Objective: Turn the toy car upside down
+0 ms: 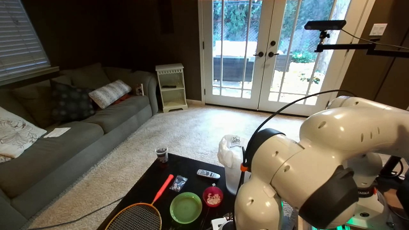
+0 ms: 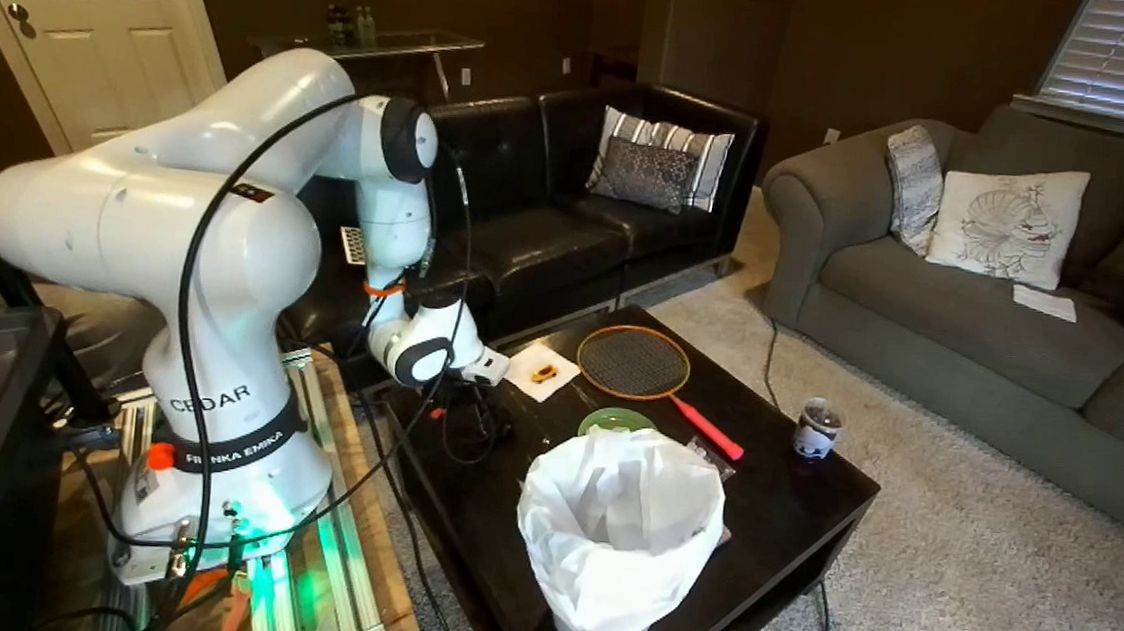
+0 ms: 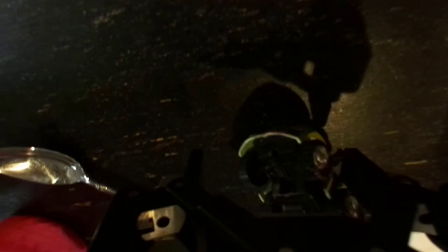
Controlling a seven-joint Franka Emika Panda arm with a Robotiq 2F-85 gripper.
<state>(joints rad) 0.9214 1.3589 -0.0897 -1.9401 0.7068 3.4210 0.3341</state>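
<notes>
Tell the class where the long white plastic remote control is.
In an exterior view, the remote control lies on the dark rectangular table, just left of the white bag-lined bin and beyond the round red bowl.

On the dark table (image 1: 183, 164), a green plate (image 1: 186, 207) has a racket (image 1: 140, 215) on its left and a red bowl (image 1: 211, 189) of pale pieces (image 1: 213, 199) just to its right. Beyond the plate lie a remote (image 1: 208, 174) and a packet (image 1: 178, 183), its contents too small to make out. Well past the plate stands a cup (image 1: 162, 155), and right of the plate is the robot arm (image 1: 313, 166).
</notes>
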